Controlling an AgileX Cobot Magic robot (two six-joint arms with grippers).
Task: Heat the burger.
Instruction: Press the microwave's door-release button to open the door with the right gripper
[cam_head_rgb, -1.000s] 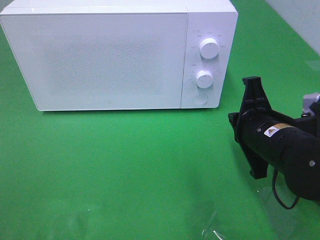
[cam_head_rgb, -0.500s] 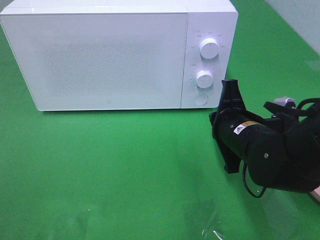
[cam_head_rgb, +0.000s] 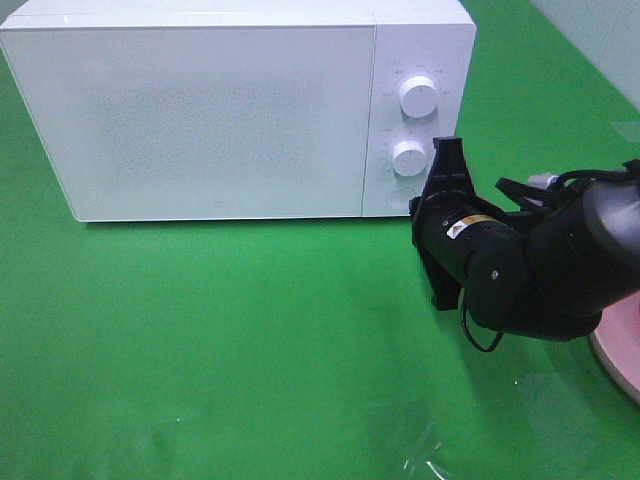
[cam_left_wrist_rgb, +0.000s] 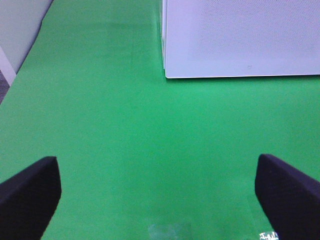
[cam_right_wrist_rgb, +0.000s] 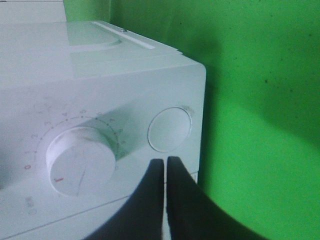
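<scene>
A white microwave oven (cam_head_rgb: 220, 110) stands at the back of a green desk (cam_head_rgb: 250, 320), seen from a high camera. Its door (cam_head_rgb: 200, 120) is shut and its frosted front hides the inside. The burger is not visible in any view, so its place cannot be told.

The microwave's control panel is on its right side. It has an upper dial (cam_head_rgb: 418, 96), a lower dial (cam_head_rgb: 409, 158), and a round button (cam_head_rgb: 400, 198) below them.

The right arm (cam_head_rgb: 540, 265), black and bulky, reaches in from the right side of the desk. The right tool (cam_head_rgb: 447, 165) is clenched, its two fingers pressed together with nothing between them. In the right wrist view, the fingertips (cam_right_wrist_rgb: 172, 165) point at the panel, just beside the round button's edge. Whether they touch the panel cannot be told.

The edge of a round pink plate (cam_head_rgb: 620, 350) shows at the right border of the high view, partly behind the arm.

The left tool (cam_left_wrist_rgb: 156, 170) shows only in the left wrist view. It is released, fingers (cam_left_wrist_rgb: 30, 195) spread wide over bare green desk, well apart from the microwave's front left corner.
</scene>
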